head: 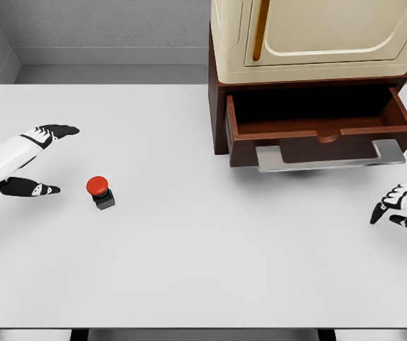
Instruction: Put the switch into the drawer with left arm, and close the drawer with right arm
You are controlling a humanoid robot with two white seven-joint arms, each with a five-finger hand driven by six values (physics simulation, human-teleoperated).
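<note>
The switch (100,192) is a small dark box with a round red button on top, standing on the white table (189,256) at the left. My left hand (45,160) hovers just left of it, fingers spread wide, thumb near the switch, holding nothing. The brown wooden drawer (317,128) stands pulled open at the back right, its inside dark and bare, a grey metal handle (331,158) along its front. My right hand (402,207) rests at the right edge, below the drawer's front, fingers relaxed and holding nothing.
A cream cabinet (317,35) with a door and a brass-coloured handle sits on top of the drawer's brown casing (217,106). A grey wall runs behind the table.
</note>
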